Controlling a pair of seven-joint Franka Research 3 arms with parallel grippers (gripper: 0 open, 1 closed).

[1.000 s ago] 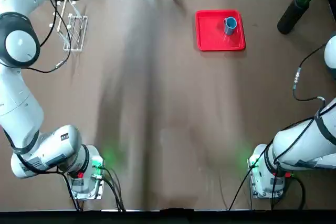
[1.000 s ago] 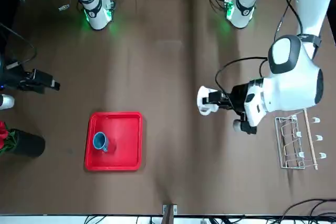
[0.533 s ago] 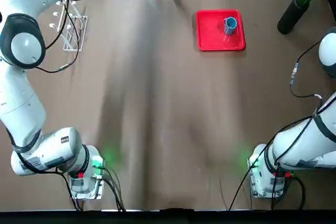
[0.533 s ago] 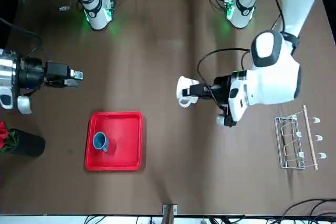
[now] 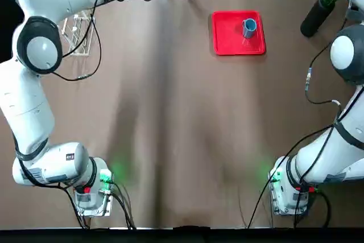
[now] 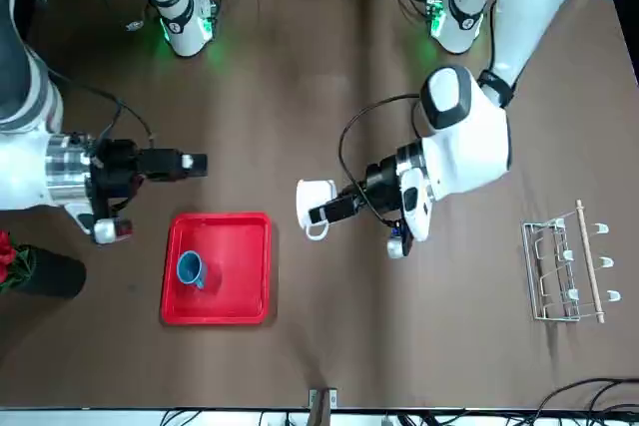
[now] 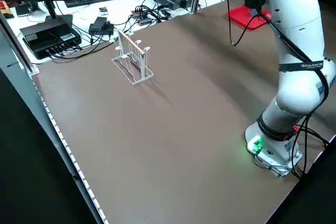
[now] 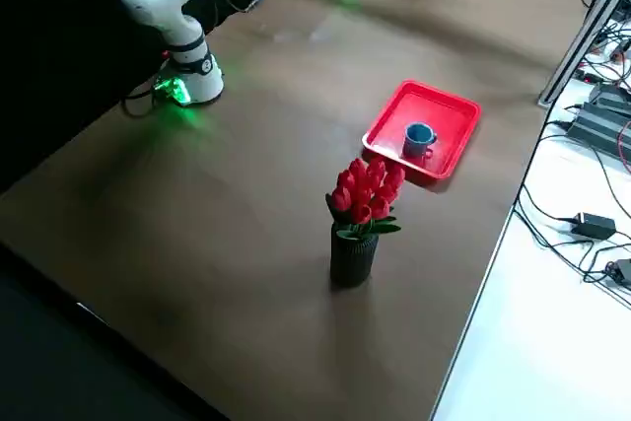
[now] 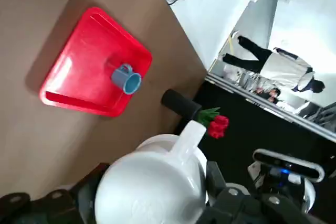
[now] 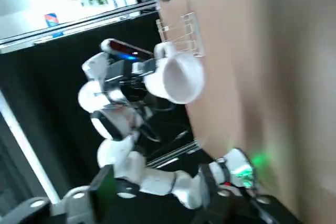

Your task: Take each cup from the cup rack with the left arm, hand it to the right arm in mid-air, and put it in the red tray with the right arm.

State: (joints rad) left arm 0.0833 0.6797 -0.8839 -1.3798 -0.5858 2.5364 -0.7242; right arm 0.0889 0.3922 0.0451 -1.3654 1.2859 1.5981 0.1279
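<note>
Your left hand [image 6: 321,213] pinches the white mug [image 6: 311,194], left of the red tray [image 6: 238,291]; right hand [image 6: 200,164], spread, is right of it. Mug's probably light, stiff, slick, chippable: grip the free handle [image 9: 189,139].

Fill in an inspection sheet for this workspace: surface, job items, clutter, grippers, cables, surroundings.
Surface: brown table, no spill seen.
Job items: light blue cup upright in the red tray; white cup off the table; cup rack holds no cup.
Clutter: black vase with red flowers near the tray.
Left gripper: mid-air, shut on the white cup.
Right gripper: mid-air, fingers open, facing the left gripper.
Cables: along both arms; more on the white side table.
Surroundings: people beyond the table.
</note>
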